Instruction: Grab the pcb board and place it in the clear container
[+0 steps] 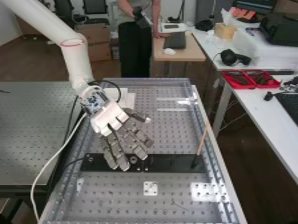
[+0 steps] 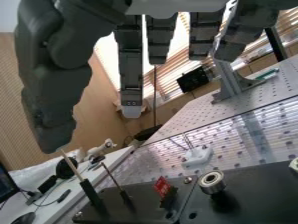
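Hand (image 1: pixel 108 118): released, fingers extended, grasping nothing. Red PCB (image 2: pixel 161 186): upright in black holder (image 2: pixel 168 198) on black base plate (image 2: pixel 259 191), below the hand, apart from it. Assessed light, stiff, components fragile; pinch gently by opposite exposed edges, above the holder.

One robot hand (image 1: pixel 110 119), one pcb (image 2: pixel 161 186), two trays (image 1: pixel 242 86)

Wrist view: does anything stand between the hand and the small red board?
Nothing visible stands between the hand and the small red board. Two thin rods stand to one side of it and a metal cylinder to the other, seemingly off the direct path.
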`<action>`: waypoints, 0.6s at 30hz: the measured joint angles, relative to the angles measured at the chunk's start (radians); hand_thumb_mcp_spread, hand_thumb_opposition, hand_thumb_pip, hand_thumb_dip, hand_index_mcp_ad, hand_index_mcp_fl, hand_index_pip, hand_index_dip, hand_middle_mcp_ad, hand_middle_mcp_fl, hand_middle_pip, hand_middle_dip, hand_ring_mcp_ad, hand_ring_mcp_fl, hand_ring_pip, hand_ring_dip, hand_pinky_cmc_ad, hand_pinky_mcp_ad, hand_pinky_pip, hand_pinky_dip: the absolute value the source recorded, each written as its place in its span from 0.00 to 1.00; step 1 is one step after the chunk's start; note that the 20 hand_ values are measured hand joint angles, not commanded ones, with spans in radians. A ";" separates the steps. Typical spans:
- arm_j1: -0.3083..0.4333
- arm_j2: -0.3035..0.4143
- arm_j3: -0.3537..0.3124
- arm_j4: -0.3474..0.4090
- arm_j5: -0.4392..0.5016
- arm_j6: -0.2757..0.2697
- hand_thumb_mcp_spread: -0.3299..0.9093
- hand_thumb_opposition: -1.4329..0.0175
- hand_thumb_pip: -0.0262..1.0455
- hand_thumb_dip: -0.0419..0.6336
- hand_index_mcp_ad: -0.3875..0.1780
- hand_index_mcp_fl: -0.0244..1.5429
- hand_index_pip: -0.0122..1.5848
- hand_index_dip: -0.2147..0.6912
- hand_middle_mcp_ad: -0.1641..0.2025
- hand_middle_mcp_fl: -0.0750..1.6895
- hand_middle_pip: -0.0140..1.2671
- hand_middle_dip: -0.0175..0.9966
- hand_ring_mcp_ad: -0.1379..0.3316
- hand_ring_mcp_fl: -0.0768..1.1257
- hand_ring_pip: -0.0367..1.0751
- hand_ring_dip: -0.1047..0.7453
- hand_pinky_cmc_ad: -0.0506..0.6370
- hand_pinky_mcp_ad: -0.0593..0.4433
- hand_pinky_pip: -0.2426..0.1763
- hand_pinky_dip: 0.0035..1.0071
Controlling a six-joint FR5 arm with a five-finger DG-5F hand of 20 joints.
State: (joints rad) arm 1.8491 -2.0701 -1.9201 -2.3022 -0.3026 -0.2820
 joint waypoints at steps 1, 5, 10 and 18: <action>-0.002 -0.011 0.008 -0.012 0.005 0.015 0.67 0.50 0.32 0.26 0.64 0.15 0.64 0.53 0.51 0.04 0.11 0.13 0.68 0.06 0.11 0.12 0.39 0.48 0.36 0.19; -0.007 -0.046 0.036 -0.049 0.021 0.061 0.66 0.49 0.32 0.26 0.61 0.15 0.71 0.52 0.52 0.04 0.11 0.13 0.68 0.06 0.11 0.12 0.39 0.45 0.36 0.19; -0.017 -0.080 0.065 -0.083 0.037 0.096 0.68 0.48 0.32 0.28 0.61 0.13 0.76 0.52 0.51 0.04 0.11 0.14 0.68 0.06 0.11 0.12 0.39 0.44 0.36 0.19; -0.036 -0.103 0.082 -0.102 0.019 0.103 0.70 0.48 0.33 0.29 0.59 0.12 0.78 0.51 0.51 0.04 0.11 0.14 0.68 0.06 0.11 0.13 0.39 0.44 0.36 0.19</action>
State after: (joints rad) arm 1.8129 -2.1732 -1.8378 -2.4044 -0.2831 -0.1795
